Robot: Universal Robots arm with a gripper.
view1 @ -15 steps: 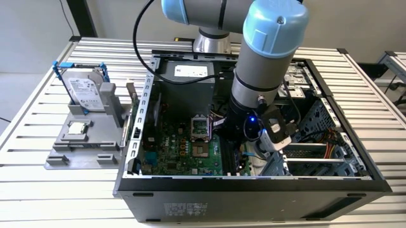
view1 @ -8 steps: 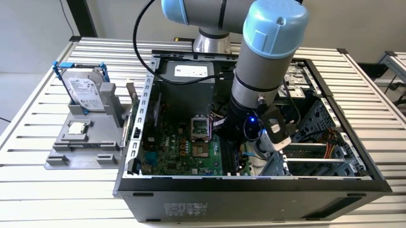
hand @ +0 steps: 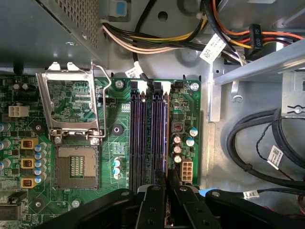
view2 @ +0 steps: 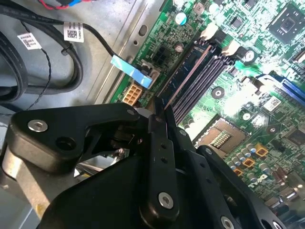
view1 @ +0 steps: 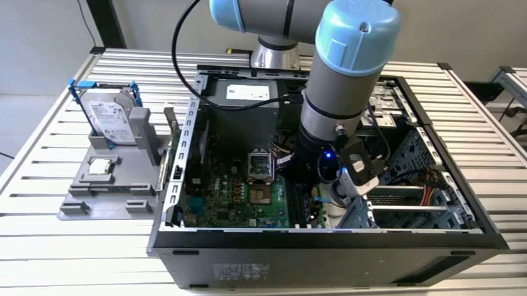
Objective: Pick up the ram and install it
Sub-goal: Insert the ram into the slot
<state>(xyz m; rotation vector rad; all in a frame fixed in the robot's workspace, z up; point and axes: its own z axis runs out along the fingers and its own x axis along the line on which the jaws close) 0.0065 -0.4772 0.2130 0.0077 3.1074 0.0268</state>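
Slats of the metal table (view1: 49,246) carry the open computer case (view1: 329,246).

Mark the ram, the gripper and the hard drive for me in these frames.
the ram (view2: 188,69): second wrist view, on its dark side face.
the gripper (hand: 167,179): first wrist view, midway between its fingertips.
the hard drive (view1: 110,117): exterior view, on its labelled face, in the grey stand.

Your arm (view1: 342,92) reaches straight down, wrist vertical. Gripper (hand: 167,183) fingers (view2: 159,143) nearly together w/ a thin edge between them; what it is, can't tell.
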